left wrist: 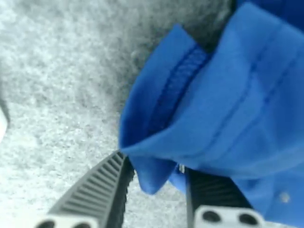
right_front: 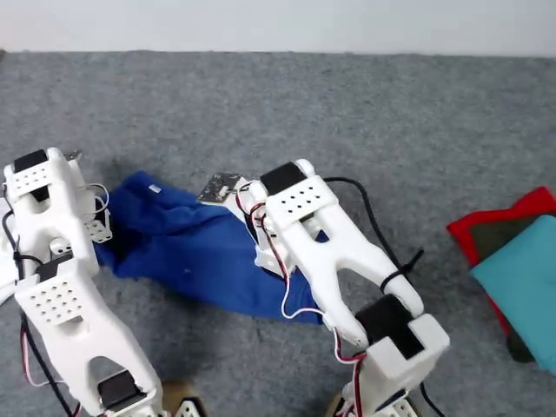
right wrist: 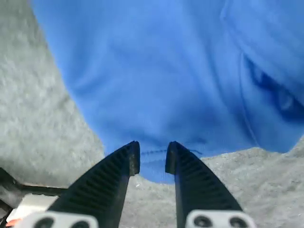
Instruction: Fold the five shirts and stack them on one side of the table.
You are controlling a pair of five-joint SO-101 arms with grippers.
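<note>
- Left gripper [left wrist: 156,169]: jaws part-way closed on a bunched edge of the blue shirt [right_front: 187,248]. I see cloth filling the gap and touching both fingers [left wrist: 107,192].
- That edge shows a stitched seam, and it sits raised off the grey table [right_front: 391,122] with shadow under it.
- Right gripper [right wrist: 152,153]: jaws nearly together, narrow gap, just above the shirt's hem, not yet holding it. A strip of hem shows between the tips.
- From the high view the blue shirt lies rumpled and unfolded, left of table centre, spread between the two arms.
- Left arm [right_front: 61,269] is at the shirt's left end, and the right arm [right_front: 326,248] lies across its right end.
- Stack at the table's right edge, well apart from the blue shirt: teal shirt [right_front: 526,278] on top, a dark one [right_front: 493,236] under it, red shirt [right_front: 465,228] at the bottom.
- I can't tell from here if more shirts are in that pile.
- Black cable [right_front: 382,243] runs along the right arm.
</note>
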